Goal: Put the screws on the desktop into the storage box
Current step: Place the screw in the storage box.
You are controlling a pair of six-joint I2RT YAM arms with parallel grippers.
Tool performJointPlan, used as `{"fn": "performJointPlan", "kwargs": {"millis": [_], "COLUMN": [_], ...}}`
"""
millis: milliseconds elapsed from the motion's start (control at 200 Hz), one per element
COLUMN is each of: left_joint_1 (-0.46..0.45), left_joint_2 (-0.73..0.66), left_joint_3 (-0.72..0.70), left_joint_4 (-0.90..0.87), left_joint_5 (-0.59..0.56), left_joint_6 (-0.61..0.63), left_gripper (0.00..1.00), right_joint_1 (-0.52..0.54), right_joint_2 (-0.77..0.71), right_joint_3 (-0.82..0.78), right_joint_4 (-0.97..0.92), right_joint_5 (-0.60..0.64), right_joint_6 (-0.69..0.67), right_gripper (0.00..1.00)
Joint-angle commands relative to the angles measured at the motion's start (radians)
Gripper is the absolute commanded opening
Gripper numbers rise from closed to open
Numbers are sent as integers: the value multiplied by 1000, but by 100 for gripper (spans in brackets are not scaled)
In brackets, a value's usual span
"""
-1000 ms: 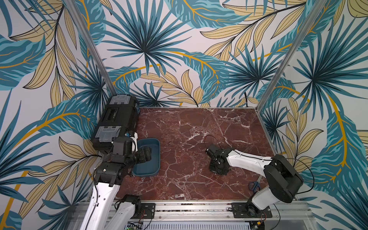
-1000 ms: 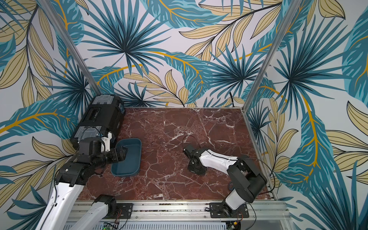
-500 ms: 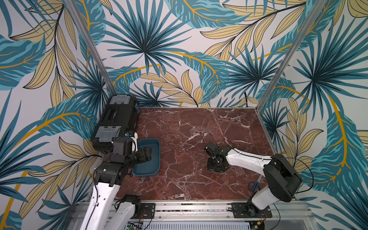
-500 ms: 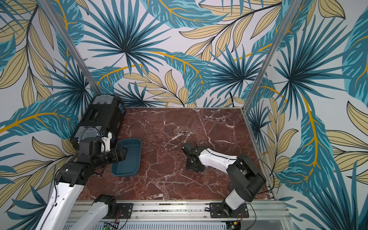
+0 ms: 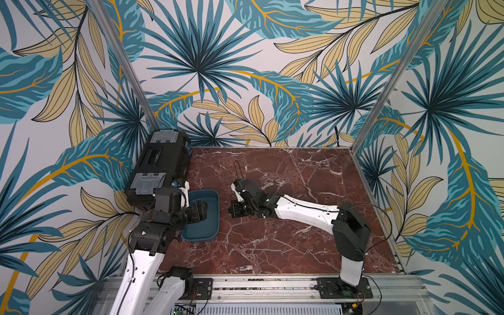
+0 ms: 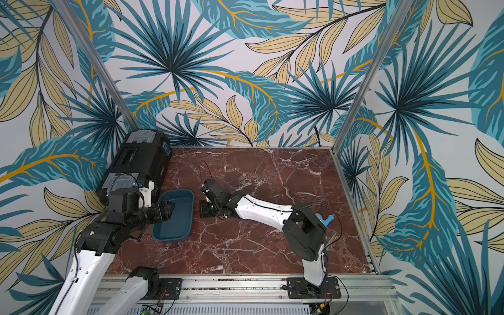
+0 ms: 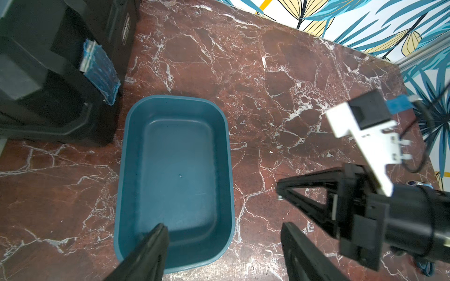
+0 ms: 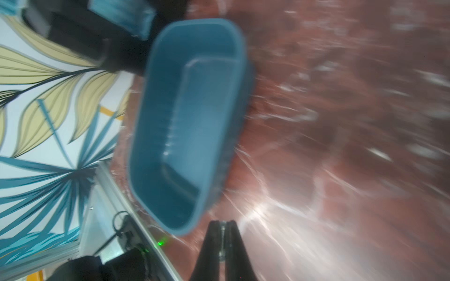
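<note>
Right gripper (image 8: 222, 225) pinching seemingly one screw (image 8: 222, 244), moved nearer storage box (image 7: 175, 98), left gripper (image 7: 221, 227) spread.

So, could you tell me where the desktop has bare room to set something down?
Bare: the back right of the desktop, between the right arm and the back wall, and the front strip along the rail. Crowded: the left side, where toolbox, storage box, left gripper and right gripper cluster.

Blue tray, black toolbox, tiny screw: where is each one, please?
blue tray (image 7: 177, 170): left wrist view, on its bare floor.
black toolbox (image 5: 169, 163): a top view, on its black top.
screw (image 8: 222, 239): right wrist view, on its silvery threaded shaft.
</note>
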Motion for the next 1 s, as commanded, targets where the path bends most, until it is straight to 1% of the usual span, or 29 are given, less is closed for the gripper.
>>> {"fn": "performJointPlan", "kwargs": {"millis": [0,95,261,301,341,446,486,561,672,787,837,897,962,997], "left_joint_1": [-4,-4,-3,-4,-5,-3,-4,-4,-3,-12,-19,-34,-73,-104], "left_joint_2": [-8,-8,-6,-4,-2,0,3,5,7,10,14,25,41,51], "left_joint_3": [-26,-27,-27,-27,-27,-26,-26,-26,-26,-24,-27,-24,-20,-20], "left_joint_4": [15,15,15,15,15,15,15,14,15,14,22,19,20,20], "left_joint_5": [6,4,4,4,4,4,2,4,12,22,43,52,54,56], "left_joint_6": [12,10,10,10,10,10,10,10,13,17,22,25,25,25], "left_gripper": [76,76,76,76,76,77,77,77,77,77,76,75,73,73], "right_joint_1": [15,21,25,26,26,25,25,22,3,-40,-62,-104,-160,-218], "right_joint_2": [120,203,270,273,271,248,228,173,38,-153,-241,-344,-444,-491], "right_joint_3": [126,207,277,281,282,286,284,269,172,-18,-110,-232,-365,-434], "right_joint_4": [3,1,-21,-26,-29,-50,-62,-87,-101,-101,-102,-102,-112,-119], "right_joint_5": [-51,-66,-41,-32,-26,0,14,61,128,236,287,350,403,425], "right_joint_6": [3,24,11,4,-7,-52,-77,-123,-179,-235,-260,-279,-283,-280], "right_gripper": [0,0,0,9,22,39,44,46,47,47,47,47,47,47]}}
